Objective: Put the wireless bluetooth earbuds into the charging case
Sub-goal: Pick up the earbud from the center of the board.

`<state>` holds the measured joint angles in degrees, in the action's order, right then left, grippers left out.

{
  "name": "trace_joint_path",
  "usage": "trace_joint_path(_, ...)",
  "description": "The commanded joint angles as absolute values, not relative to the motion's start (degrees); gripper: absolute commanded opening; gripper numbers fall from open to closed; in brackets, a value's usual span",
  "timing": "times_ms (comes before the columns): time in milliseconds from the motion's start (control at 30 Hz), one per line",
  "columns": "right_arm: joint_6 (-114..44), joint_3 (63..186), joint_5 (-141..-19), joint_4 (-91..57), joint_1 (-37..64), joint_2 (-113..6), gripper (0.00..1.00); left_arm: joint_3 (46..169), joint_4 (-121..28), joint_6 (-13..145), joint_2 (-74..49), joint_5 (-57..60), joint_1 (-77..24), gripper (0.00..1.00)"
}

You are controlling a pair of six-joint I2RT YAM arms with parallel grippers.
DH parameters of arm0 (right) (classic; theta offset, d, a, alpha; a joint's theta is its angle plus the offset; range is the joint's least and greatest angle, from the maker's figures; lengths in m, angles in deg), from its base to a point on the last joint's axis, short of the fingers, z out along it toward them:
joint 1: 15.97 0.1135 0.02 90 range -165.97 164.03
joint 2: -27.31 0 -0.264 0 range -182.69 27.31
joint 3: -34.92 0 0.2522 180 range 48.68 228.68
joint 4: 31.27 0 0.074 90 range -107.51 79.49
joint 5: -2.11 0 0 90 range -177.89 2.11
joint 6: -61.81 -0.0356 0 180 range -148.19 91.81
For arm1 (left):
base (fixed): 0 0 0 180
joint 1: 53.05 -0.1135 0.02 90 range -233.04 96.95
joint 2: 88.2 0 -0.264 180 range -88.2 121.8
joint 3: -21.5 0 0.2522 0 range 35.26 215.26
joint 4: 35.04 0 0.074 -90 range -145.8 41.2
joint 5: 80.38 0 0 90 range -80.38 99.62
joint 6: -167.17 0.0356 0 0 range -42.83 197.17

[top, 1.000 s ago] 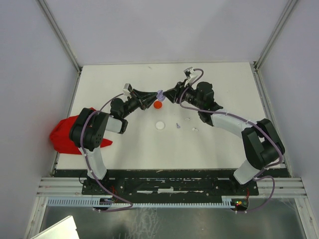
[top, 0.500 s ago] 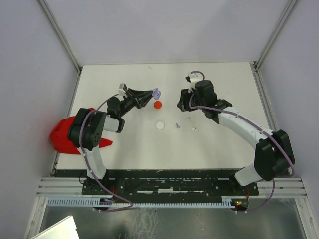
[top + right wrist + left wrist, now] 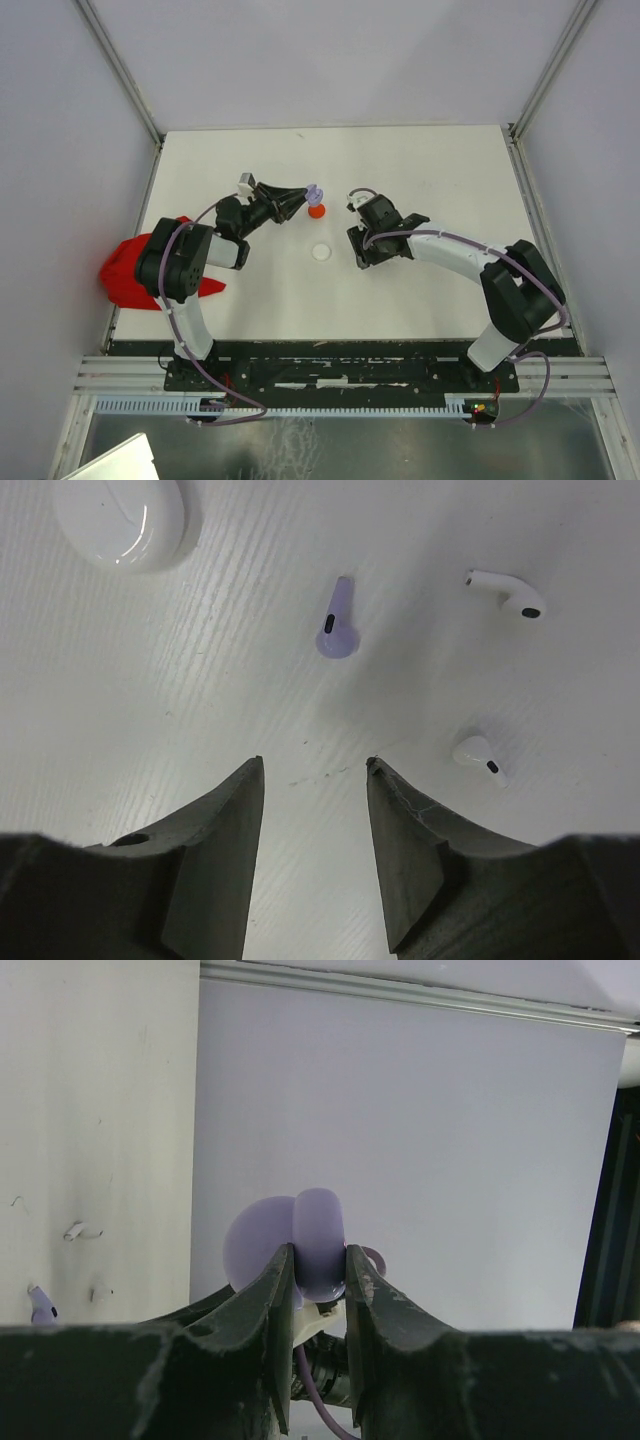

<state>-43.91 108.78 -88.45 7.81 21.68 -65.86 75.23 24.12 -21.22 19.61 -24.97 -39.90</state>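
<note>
The left tool (image 3: 318, 1272) is clamped on the lilac charging case (image 3: 318, 1222), held off the counter (image 3: 180, 680). The right tool (image 3: 313, 780), jaws apart, hovers over the lilac earbud (image 3: 337, 628) lying near two white earbuds (image 3: 503, 590). Picking it up seems the step in hand; the next move calls for descending and centring on the stem. Both wrist views show the earbuds; overhead, the arm hides them.

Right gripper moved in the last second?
Yes. The right gripper pulled back from beside the red disc toward the near edge, now level with the white case, to its right.
</note>
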Motion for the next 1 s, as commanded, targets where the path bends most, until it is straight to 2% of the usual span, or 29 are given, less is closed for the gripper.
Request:
trace_joint_path(0,-43.7,108.9,-89.0,6.1,21.9,-68.2,0.54,74.5,26.6,-19.1,16.6,-25.4,-40.1,0.03)
trace_joint_path(300,-43.8,111.3,-86.6,3.1,21.9,-73.8,0.58,74.0,26.9,-19.2,16.4,-25.7,-40.7,0.03)
trace_joint_path(967,-45.0,117.0,-84.1,1.3,22.0,-80.4,0.59,73.1,27.4,-19.6,15.7,-26.6,-42.6,0.03)
